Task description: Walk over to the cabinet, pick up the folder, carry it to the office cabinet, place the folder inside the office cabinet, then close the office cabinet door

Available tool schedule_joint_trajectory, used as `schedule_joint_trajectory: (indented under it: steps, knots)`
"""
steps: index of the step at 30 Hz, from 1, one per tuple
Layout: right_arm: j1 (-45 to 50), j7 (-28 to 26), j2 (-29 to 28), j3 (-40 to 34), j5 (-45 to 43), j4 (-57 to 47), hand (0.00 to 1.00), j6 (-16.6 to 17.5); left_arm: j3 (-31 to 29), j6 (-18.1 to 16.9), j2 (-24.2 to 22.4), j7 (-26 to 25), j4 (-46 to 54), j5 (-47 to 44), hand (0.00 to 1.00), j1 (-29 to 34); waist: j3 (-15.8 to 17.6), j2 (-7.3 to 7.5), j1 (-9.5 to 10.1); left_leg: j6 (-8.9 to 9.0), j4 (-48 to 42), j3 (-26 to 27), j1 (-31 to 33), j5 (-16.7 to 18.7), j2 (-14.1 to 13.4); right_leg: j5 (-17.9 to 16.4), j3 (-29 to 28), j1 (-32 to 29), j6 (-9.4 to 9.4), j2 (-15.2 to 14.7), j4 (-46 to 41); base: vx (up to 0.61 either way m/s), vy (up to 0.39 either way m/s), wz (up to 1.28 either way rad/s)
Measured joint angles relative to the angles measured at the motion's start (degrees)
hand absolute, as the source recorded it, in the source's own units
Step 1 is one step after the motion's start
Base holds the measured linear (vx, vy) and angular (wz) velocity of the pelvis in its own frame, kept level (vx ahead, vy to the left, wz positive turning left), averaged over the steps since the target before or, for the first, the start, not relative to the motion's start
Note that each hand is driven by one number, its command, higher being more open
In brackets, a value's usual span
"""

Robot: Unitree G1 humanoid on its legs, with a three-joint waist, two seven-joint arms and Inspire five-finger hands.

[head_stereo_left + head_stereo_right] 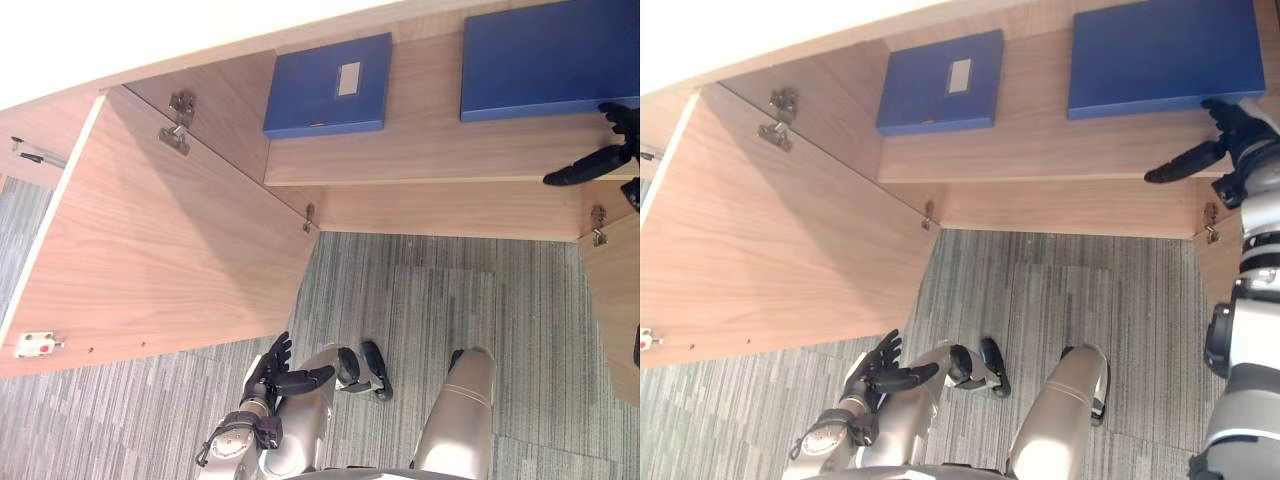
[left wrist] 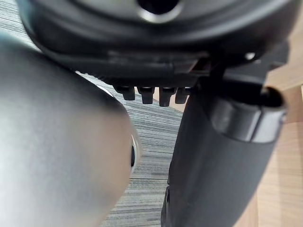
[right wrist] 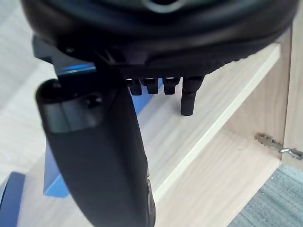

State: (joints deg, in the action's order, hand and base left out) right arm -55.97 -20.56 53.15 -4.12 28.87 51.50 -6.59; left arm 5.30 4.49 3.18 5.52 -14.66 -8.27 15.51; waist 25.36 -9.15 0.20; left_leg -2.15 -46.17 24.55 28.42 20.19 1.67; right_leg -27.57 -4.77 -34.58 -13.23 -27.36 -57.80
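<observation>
Blue, flat and rectangular, the folder is laid on the pale wooden shelf just ahead of the uncurled right hand, its long axis running leftward from that nearer hand, while the slack-fingered left hand is seen well apart.

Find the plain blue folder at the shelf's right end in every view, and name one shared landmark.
Left eye view: upper right, folder on the shelf, right hand at its near edge.
Right eye view: upper right, same spot.
Right wrist view: blue patches behind the hand.
Left wrist view: faces carpet and a wood panel.
Shared landmark: the metal hinge below the shelf's right end, in both eye views and the right wrist view.
</observation>
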Motion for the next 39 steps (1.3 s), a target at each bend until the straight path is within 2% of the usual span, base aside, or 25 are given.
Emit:
schedule_joint_trajectory:
  steps: [2,5,7,10,15,16,18,20,23,25,26,27,29,31,32,33,35,36,39]
  knots:
    - [5.6,1.4,-2.7,-0.6,7.8,-3.8,1.00,2.1,-1.2,-1.0,-0.9,0.3,-2.4,0.2,1.00,0.0,-0.7,-0.16,-0.06,-0.11,1.7,0.1,-1.7,-0.6,0.0,0.4,0.8,1.9,0.00,0.1,1.7,0.05,0.006,-0.04]
    - [10.4,2.4,-7.5,1.6,18.8,-4.7,1.00,2.7,-2.1,-1.9,-1.9,0.2,-5.4,2.3,1.00,-0.4,-2.3,0.00,0.04,0.35,4.0,0.1,-3.7,-1.3,0.0,1.3,1.7,4.1,0.22,0.5,4.1,0.05,0.005,-0.06]
    - [13.6,4.5,-9.3,1.7,23.2,-6.2,1.00,2.4,-2.1,-1.9,-2.0,0.1,-6.4,2.3,1.00,-0.9,-2.5,-0.03,0.30,1.09,5.2,0.1,-4.6,-1.9,0.1,2.0,2.2,5.2,0.24,0.7,5.4,0.01,0.004,-0.03]
    - [15.4,4.6,-10.4,2.5,27.1,-6.9,1.00,2.1,-2.1,-1.9,-2.0,0.0,-8.0,2.6,1.00,-1.6,-3.2,0.04,0.31,2.00,7.7,0.1,-5.3,-3.4,0.2,3.3,2.7,5.8,0.49,1.0,7.6,-0.01,0.003,-0.01]
    - [17.9,4.5,-11.6,5.4,29.7,-6.8,1.00,1.8,-2.2,-1.9,-2.0,-0.7,-14.0,3.3,1.00,-4.7,-4.2,0.62,0.78,3.03,14.0,0.2,-8.8,-6.2,0.4,6.2,3.4,8.6,1.31,2.5,12.4,-0.02,-0.001,-0.11]
    - [18.7,4.5,-12.3,5.4,29.7,-6.5,1.00,1.8,-2.2,-1.9,-2.0,-1.0,-15.5,3.3,1.00,-5.5,-4.3,0.74,0.78,3.74,15.7,0.2,-10.2,-6.9,0.4,6.9,3.8,9.9,1.49,2.9,13.9,-0.01,-0.012,-0.13]
    - [19.7,4.2,-13.7,5.5,29.7,-5.7,1.00,1.7,-2.3,-1.9,-2.0,-1.5,-17.1,3.3,1.00,-6.0,-4.8,1.13,0.73,3.62,18.5,0.2,-11.9,-8.1,0.3,8.0,4.4,11.4,1.83,3.6,16.1,0.00,-0.017,-0.12]
    - [21.1,1.5,-15.2,6.2,29.7,-4.0,1.00,1.0,-2.7,-1.9,-1.8,-1.7,-18.3,3.3,1.00,-6.2,-5.7,1.93,0.72,3.56,21.4,0.2,-13.2,-9.4,0.3,9.3,5.0,12.5,2.23,4.3,18.3,0.00,-0.021,-0.12]
    - [25.4,-0.5,-18.5,8.2,29.6,-2.0,1.00,0.3,-3.9,-1.7,-1.8,-1.7,-21.3,4.0,1.00,-7.5,-6.6,2.61,0.40,3.10,26.9,0.1,-15.9,-12.1,-0.2,12.3,6.0,15.2,2.84,6.6,23.9,0.02,-0.015,-0.20]
    - [28.6,-0.7,-22.1,10.1,29.5,-2.6,1.00,0.3,-4.0,-1.5,-1.1,-1.7,-23.2,4.5,1.00,-8.0,-7.4,3.60,-0.46,2.56,30.8,0.9,-17.7,-13.9,-1.2,14.9,6.1,16.8,3.40,8.9,28.5,0.02,-0.013,-0.33]
    - [30.2,-0.7,-23.1,10.2,29.5,-3.6,1.00,0.2,-4.1,-1.4,-0.9,-1.7,-23.7,4.5,1.00,-8.1,-7.9,3.99,-0.52,2.95,31.5,1.1,-18.0,-14.4,-1.5,15.6,6.1,17.1,3.40,9.4,29.6,0.03,-0.018,-0.32]
    - [33.9,-0.5,-24.8,11.2,29.1,-6.3,1.00,0.0,-4.2,-1.3,-0.6,-1.8,-24.8,5.4,1.00,-8.0,-9.3,4.77,-0.73,4.40,33.5,1.3,-18.8,-15.4,-1.7,16.7,6.2,17.8,3.47,10.1,31.7,0.03,-0.021,-0.22]
    - [40.3,0.6,-26.6,12.2,26.2,-11.0,1.00,-0.5,-4.6,-0.8,-0.7,-1.8,-26.4,6.9,1.00,-8.1,-12.0,5.68,-1.21,4.62,37.2,1.0,-20.1,-17.4,-1.7,18.4,6.3,18.8,3.66,11.4,35.2,0.07,-0.029,-0.18]
    - [47.3,2.5,-29.1,10.9,22.3,-15.4,1.00,-0.7,-4.6,-0.7,-0.7,-1.6,-29.4,8.1,1.00,-9.0,-14.2,6.31,-2.66,5.31,40.8,-1.0,-21.6,-19.7,-1.6,20.2,7.6,21.1,3.96,12.5,39.4,0.07,-0.044,0.02]
    - [52.4,4.0,-32.4,8.1,17.6,-17.0,1.00,-0.7,-6.2,-0.6,-0.7,-1.9,-33.0,9.6,1.00,-10.4,-16.2,7.20,-4.21,5.82,43.0,-3.3,-22.3,-21.2,-1.7,21.5,8.5,22.6,4.39,13.4,42.4,0.03,-0.048,0.09]
    - [54.1,4.9,-33.6,7.1,15.2,-16.9,1.00,-0.7,-6.8,-0.6,-0.7,-2.5,-34.1,10.2,1.00,-11.1,-16.6,7.58,-4.71,5.87,43.5,-4.0,-22.7,-21.6,-1.9,21.9,8.8,23.2,4.57,13.7,43.3,0.04,-0.061,0.07]
    - [58.1,8.2,-37.1,2.0,7.7,-14.4,1.00,-0.6,-7.0,-0.5,-0.5,-5.0,-35.3,11.4,1.00,-12.6,-17.4,8.30,-5.59,5.67,44.6,-4.8,-23.7,-22.0,-2.6,22.8,9.2,24.5,5.08,14.9,44.9,-0.01,-0.045,-0.03]
    - [59.0,11.1,-39.8,-2.9,2.8,-9.8,1.00,-0.8,-7.0,-0.7,-0.5,-6.4,-35.3,11.5,1.00,-13.1,-17.7,8.69,-5.87,5.67,45.1,-4.9,-24.5,-22.3,-2.9,23.3,9.2,25.3,5.27,15.4,45.8,-0.07,-0.022,-0.14]
    - [59.6,17.2,-43.3,-15.4,-8.7,1.9,1.00,-1.3,-7.0,-1.5,-1.0,-7.8,-35.3,13.7,1.00,-13.6,-18.5,8.50,-7.09,5.67,46.1,-4.7,-26.5,-22.5,-3.4,24.5,8.6,27.2,5.91,16.4,48.0,-0.06,-0.004,-0.20]
